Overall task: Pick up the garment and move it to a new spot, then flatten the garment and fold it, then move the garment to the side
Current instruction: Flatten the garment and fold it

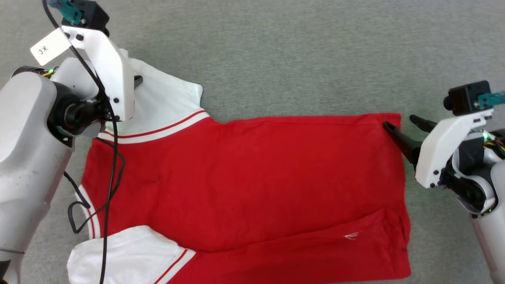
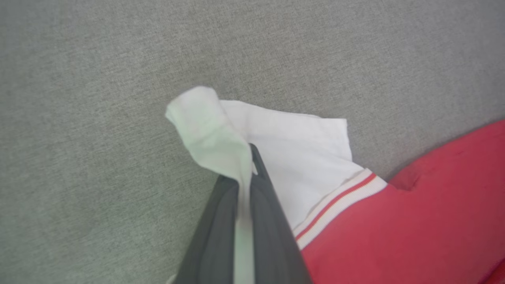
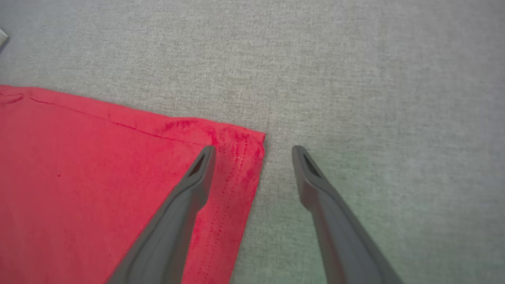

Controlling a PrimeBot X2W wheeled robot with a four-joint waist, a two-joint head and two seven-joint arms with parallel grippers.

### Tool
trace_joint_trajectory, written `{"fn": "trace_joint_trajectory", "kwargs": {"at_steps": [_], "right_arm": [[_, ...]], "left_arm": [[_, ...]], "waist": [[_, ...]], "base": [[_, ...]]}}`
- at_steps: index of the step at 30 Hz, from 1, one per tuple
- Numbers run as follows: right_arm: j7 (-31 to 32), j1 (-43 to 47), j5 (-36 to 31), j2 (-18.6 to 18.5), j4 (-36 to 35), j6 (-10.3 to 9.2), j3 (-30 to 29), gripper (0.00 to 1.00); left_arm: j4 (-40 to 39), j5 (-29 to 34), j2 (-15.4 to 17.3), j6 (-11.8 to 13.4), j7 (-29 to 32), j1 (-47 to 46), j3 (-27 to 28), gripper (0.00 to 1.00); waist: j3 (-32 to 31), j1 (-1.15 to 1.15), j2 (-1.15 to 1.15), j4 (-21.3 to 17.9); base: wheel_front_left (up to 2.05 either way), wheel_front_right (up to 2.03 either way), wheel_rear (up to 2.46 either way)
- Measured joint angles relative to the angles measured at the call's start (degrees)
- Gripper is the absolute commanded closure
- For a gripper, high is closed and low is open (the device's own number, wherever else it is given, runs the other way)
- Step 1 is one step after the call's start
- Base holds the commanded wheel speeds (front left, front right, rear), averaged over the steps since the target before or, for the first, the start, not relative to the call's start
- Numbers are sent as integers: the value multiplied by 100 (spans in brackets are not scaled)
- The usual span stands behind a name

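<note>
Quick count: one shirt [image 1: 252,177], two white sleeves, two sets of jaws, plus one black cable [image 1: 112,169] and one white tag [image 1: 49,47] on the left arm [image 1: 27,130]. It's all on a grey cloth surface [image 1: 315,47].

The shirt is red and lies spread out between the two sets of jaws, with the sleeve end at the left jaws and the hem end at the right jaws.

Left jaws: clamped together on the edge of one sleeve [image 2: 292,138]. White cloth runs up between the fingers [image 2: 268,228] and bunches into a little peak just past the tips. The rest of that sleeve lies flat to the right of the tips, and the striped trim [image 2: 339,197] is just right of the fingers. The second sleeve [image 1: 126,252] is well apart from these jaws.

Right jaws: spread wide, nothing in them. The hem corner [image 3: 244,146] sits between the fingers. One finger [image 3: 185,205] is over red cloth just inside the corner, the other [image 3: 327,197] over bare grey. Can't tell if the tip touches the cloth.

Room: there's bare grey past the tips of both sets of jaws, and more out beside the right jaws. The hem edge runs back from the corner between the right fingers. A folded-over strip [image 1: 355,232] lies along the shirt's near side.
</note>
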Motion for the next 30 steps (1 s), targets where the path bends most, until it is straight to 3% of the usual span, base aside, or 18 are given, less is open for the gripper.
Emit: {"fn": "trace_joint_trajectory", "kwargs": {"at_steps": [10,11,12,13,19,30], "right_arm": [[1025,-600,189,-274,628,-12,605,0],[1151,-642,201,-293,668,-13,650,56],[1269,-677,260,-297,710,-15,659,83],[1373,-704,326,-305,748,-20,673,100],[1718,-722,536,-323,814,-12,760,100],[1106,-433,248,-225,573,2,190,100]], "left_arm": [[-194,40,-102,-14,-274,8,-24,100],[-194,40,-103,-36,-293,11,-21,100],[-189,40,-102,-37,-326,16,-19,100],[-180,38,-102,-38,-333,24,-14,100],[-73,20,-104,-73,-543,129,7,100],[127,115,-86,-154,-1368,563,68,100]], "waist": [[250,0,0,403],[262,0,0,422],[268,-1,0,437],[267,0,0,446],[129,0,0,456],[-606,0,0,510]], "base": [[0,0,0],[0,0,0],[0,0,0],[0,0,0],[0,0,0],[0,0,0]]}}
